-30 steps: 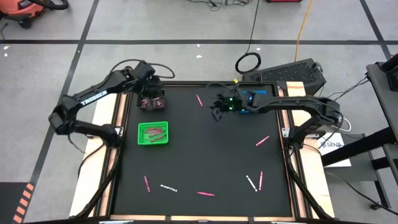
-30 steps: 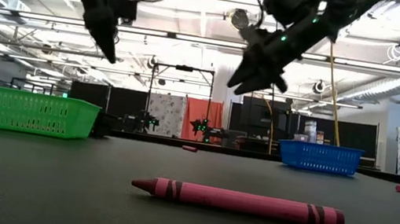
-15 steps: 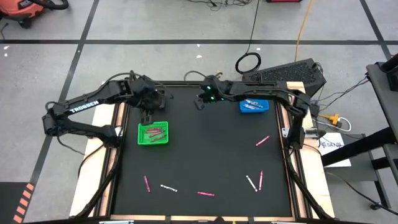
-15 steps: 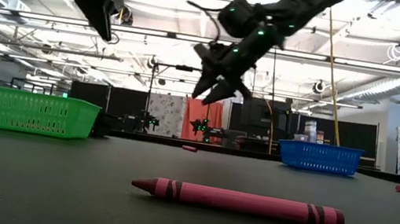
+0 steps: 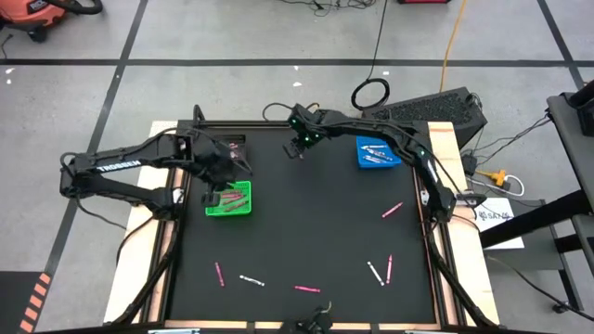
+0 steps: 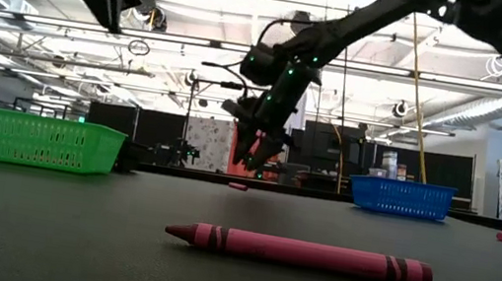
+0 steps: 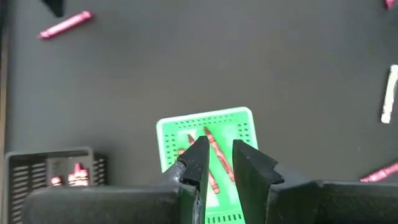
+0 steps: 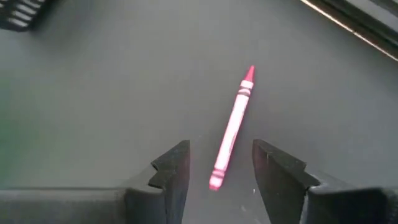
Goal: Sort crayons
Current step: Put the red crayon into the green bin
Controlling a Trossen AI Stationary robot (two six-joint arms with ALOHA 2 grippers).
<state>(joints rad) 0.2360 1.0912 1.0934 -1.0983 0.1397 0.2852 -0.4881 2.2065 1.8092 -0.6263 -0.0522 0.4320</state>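
Several pink crayons (image 5: 228, 198) lie flat in the green tray (image 5: 213, 210), with more pink and white ones scattered well beyond it.

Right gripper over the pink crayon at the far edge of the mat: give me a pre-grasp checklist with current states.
1. Right gripper fingers open: ok.
2. Pink crayon lies between the open fingers in the right wrist view: ok.
3. Crayon free of neighbours, bare mat around it: ok.
4. Fingers down at crayon level: not ok; the low view shows the gripper above the mat.
5. Left gripper out of the way, above the green tray: ok.
6. Left gripper carrying a crayon: no.
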